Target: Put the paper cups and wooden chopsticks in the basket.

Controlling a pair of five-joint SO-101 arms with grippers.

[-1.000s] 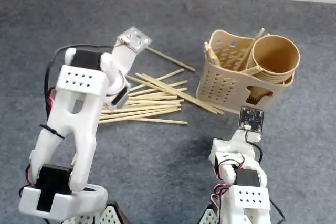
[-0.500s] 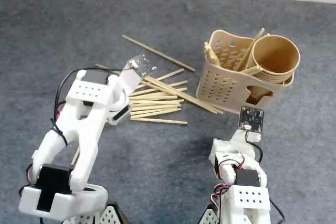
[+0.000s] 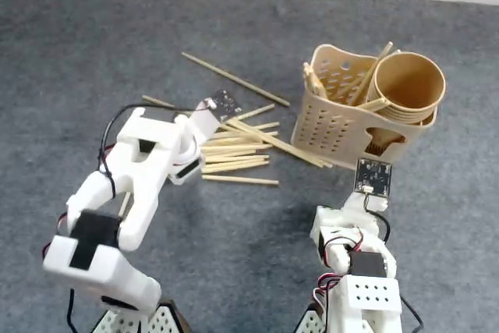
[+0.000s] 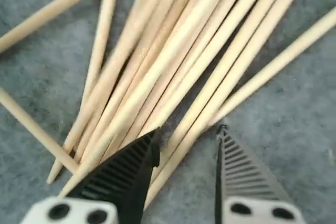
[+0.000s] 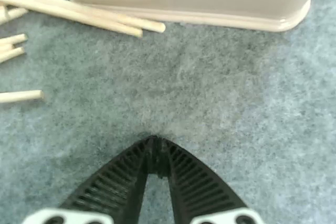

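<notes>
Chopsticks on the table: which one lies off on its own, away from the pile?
The single chopstick lying slantwise on the far side of the pile. Most of the rest overlap in that pile, at the open left tool.

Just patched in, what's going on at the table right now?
The left end effector is open, down at the loose pile of wooden chopsticks, with sticks passing between its jaws. The right end effector is shut, low over the grey mat short of the basket. The basket already holds the stacked paper cups and several chopsticks.
</notes>
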